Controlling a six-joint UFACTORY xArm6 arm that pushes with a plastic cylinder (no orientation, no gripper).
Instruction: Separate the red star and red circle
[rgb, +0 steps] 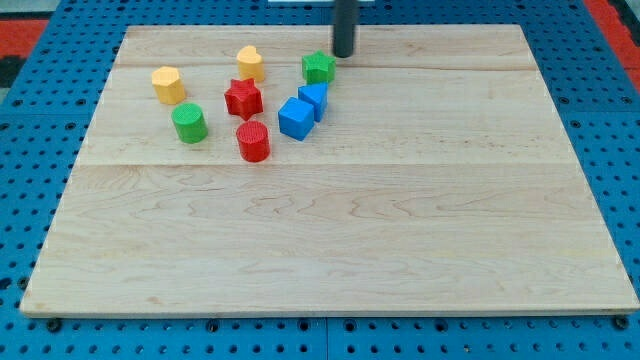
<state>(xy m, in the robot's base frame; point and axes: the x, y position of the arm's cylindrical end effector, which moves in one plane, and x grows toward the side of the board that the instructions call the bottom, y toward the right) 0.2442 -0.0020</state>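
The red star (243, 98) lies in the upper left part of the wooden board (400, 220). The red circle (254, 141) stands just below it and slightly to the right, a small gap apart. My tip (344, 54) is near the view's top, right of and above the green star (319, 67), well to the upper right of both red blocks and touching neither.
A yellow heart (251, 62) sits above the red star. A yellow hexagon (168, 85) and a green cylinder (189, 123) lie to its left. Two blue blocks (296, 118) (314, 97) sit together to its right.
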